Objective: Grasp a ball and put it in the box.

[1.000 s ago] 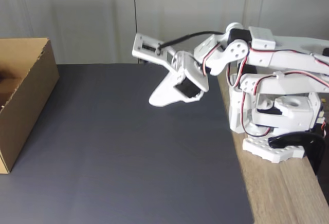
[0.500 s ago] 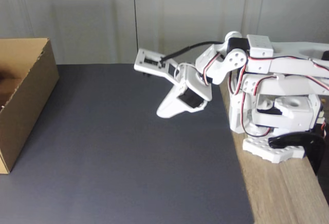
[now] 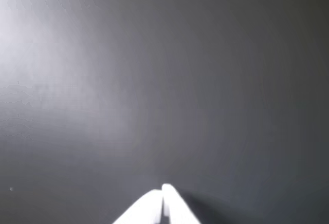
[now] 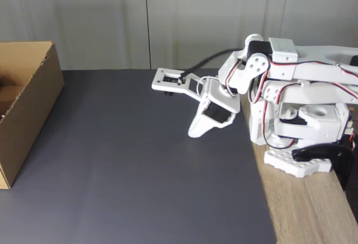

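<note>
The brown cardboard box [image 4: 25, 107] stands at the left edge of the fixed view, its open top facing up. The ball is out of view. My white gripper [image 4: 194, 134] hangs folded close to the arm's base at the right side of the dark mat, tips pointing down just above the mat. In the wrist view the gripper [image 3: 163, 189] shows its two white fingertips [image 3: 174, 203] pressed together over bare mat, shut with nothing between them.
A dark grey mat [image 4: 134, 171] covers the table between the box and the arm. The arm's white base [image 4: 296, 126] sits on a wooden strip [image 4: 313, 210] at the right. Pale panelled walls [image 4: 112, 20] stand behind.
The gripper has drawn back to the right toward the arm's base and dropped a little lower. It stays shut. The box has not moved.
</note>
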{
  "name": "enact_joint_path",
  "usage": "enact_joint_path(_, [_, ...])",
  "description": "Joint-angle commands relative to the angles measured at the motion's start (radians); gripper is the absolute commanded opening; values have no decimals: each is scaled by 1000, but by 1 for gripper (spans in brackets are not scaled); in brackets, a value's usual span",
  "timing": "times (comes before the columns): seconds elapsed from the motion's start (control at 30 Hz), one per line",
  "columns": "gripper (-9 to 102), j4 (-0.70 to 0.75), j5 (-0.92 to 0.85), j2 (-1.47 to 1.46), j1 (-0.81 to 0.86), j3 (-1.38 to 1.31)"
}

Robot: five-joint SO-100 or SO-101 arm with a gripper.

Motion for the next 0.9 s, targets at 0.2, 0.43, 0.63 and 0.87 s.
enact_joint_path(0.2, [0,123,-5,0,-21,-3])
enact_joint_path(0.43, [0,179,-11,0,-25,-3])
enact_joint_path(0.63, [1,178,-12,0,-28,-3])
enact_joint_path(0.87, [1,178,-15,0,-28,-3])
